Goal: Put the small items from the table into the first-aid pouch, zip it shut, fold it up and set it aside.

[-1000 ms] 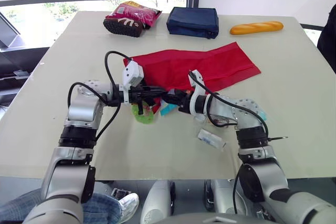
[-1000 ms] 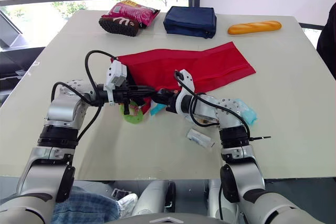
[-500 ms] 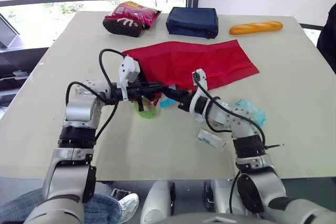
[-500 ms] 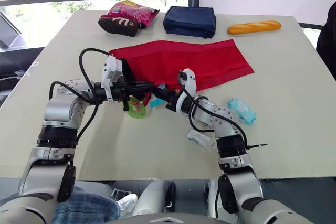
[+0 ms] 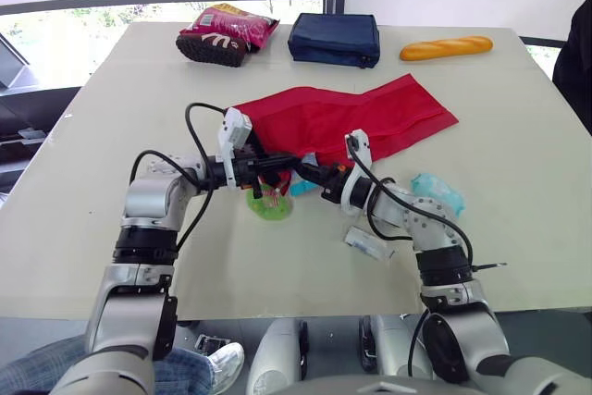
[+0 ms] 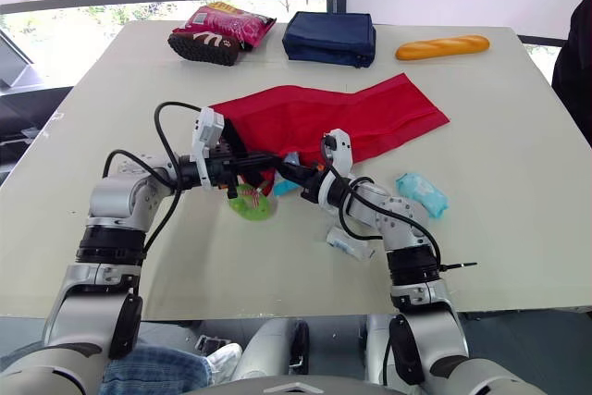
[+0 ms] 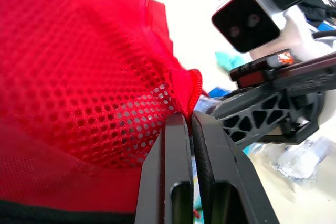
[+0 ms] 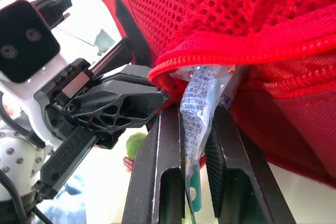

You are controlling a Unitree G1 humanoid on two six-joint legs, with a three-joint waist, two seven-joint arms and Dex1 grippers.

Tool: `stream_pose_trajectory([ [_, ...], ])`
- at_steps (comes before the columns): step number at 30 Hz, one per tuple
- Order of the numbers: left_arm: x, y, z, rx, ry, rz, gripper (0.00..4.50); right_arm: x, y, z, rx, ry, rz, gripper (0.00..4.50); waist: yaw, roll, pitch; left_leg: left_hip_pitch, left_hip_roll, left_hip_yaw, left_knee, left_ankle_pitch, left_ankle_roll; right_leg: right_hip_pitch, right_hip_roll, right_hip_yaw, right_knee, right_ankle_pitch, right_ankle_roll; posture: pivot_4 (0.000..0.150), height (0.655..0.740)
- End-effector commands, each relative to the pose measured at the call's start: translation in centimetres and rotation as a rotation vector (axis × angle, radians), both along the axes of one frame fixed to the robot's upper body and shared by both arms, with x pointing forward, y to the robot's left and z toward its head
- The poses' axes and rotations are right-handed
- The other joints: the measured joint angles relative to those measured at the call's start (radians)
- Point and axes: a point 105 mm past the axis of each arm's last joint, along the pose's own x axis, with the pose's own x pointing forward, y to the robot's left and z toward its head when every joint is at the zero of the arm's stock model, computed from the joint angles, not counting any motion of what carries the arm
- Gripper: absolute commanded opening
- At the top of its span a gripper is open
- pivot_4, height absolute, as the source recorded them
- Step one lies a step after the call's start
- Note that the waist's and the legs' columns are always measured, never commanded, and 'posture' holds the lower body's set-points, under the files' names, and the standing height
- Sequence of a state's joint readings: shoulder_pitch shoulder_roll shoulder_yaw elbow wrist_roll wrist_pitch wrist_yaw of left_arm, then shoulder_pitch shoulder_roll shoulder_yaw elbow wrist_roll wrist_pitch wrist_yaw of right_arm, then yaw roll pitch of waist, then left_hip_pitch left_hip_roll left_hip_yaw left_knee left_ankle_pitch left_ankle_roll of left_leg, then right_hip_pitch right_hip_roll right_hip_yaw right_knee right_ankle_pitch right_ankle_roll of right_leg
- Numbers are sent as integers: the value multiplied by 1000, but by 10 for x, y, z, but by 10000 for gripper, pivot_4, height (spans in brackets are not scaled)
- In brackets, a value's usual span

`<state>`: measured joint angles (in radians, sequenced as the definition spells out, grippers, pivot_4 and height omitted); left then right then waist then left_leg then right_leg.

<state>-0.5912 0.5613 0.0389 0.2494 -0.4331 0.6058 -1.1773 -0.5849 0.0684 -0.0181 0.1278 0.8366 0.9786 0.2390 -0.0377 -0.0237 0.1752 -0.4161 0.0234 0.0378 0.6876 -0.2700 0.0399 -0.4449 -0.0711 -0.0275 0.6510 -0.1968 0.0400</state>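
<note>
The red mesh pouch (image 5: 356, 117) lies spread across the middle of the table. My left gripper (image 5: 280, 166) is shut on the edge of its mouth; in the left wrist view the fingertips (image 7: 178, 121) pinch the red mesh hem. Facing it, my right gripper (image 5: 307, 172) is shut on a small blue-printed sachet (image 8: 197, 106), held right at the pouch opening. On the table nearby lie a green round item (image 5: 271, 203), a clear packet (image 5: 368, 243) and a teal packet (image 5: 435, 193).
At the far edge lie a pink and brown candy bag (image 5: 227, 32), a navy pouch (image 5: 337, 39) and a bread loaf (image 5: 446, 46). A person's dark sleeve (image 5: 578, 53) shows at the right edge. Bare table spreads to the left and in front.
The view has shifted a little. My right gripper is still at the pouch mouth with the sachet. My left gripper keeps its hold on the pouch edge.
</note>
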Motion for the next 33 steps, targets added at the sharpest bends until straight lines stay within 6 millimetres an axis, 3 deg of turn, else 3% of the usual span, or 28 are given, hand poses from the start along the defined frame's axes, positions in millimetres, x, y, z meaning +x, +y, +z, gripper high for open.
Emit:
stream_pose_trajectory([
  [1,-6,-1,-4,-51,52,22,889,-6,-8,10,4,-7,32,933,0,0,0,0,0,0,0,0,0,0,0,0,0,0,0,1500,7164],
  [8,-11,1,-14,-108,116,84,889,-8,-14,1,-61,60,43,933,0,0,0,2,0,0,0,0,0,0,0,1,3,0,0,1500,7164],
  [16,-11,7,-23,-100,130,151,889,5,-5,6,-16,105,-1,933,-2,0,0,2,0,0,0,1,-1,0,0,1,5,0,0,1500,7164],
  [22,-10,11,-24,-86,105,174,889,16,13,6,-41,89,-18,933,-4,0,0,3,0,0,0,1,-2,0,0,1,5,0,0,1500,7164],
  [28,-14,7,-22,-104,104,157,889,27,28,3,-136,-55,-66,933,-5,0,0,3,0,0,0,1,-2,0,0,1,5,0,0,1500,7164],
  [33,-17,3,-21,-119,116,145,889,25,40,5,-123,-77,-67,933,-5,0,0,3,0,-1,0,2,-4,0,0,1,6,0,0,1500,7164],
])
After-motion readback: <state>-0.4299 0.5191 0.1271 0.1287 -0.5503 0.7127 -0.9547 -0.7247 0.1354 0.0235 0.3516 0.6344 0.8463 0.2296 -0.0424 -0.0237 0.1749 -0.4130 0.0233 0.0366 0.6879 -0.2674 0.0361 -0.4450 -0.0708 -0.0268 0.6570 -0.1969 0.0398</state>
